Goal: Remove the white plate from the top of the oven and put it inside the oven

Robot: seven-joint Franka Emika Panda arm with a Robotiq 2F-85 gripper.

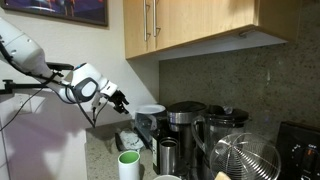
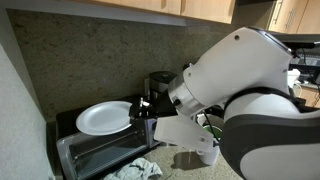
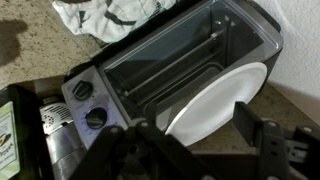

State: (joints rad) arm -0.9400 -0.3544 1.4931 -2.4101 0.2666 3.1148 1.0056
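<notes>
We see the gripper [image 3: 190, 145] hovering, fingers spread wide, just above the white plate [image 3: 215, 105] on top of the oven [image 3: 90, 100].

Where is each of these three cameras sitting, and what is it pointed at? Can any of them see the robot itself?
Exterior view: off along the counter, facing the cabinets and appliances; shows the arm and gripper reaching in.
Exterior view: close beside the arm, facing the stone backsplash, the oven and the white plate; the arm's white body fills the right.
Wrist view: looks down at the oven and plate; only the dark fingers show.
Shared: both exterior views show the arm; the wrist view and an exterior view share the oven and plate.
</notes>
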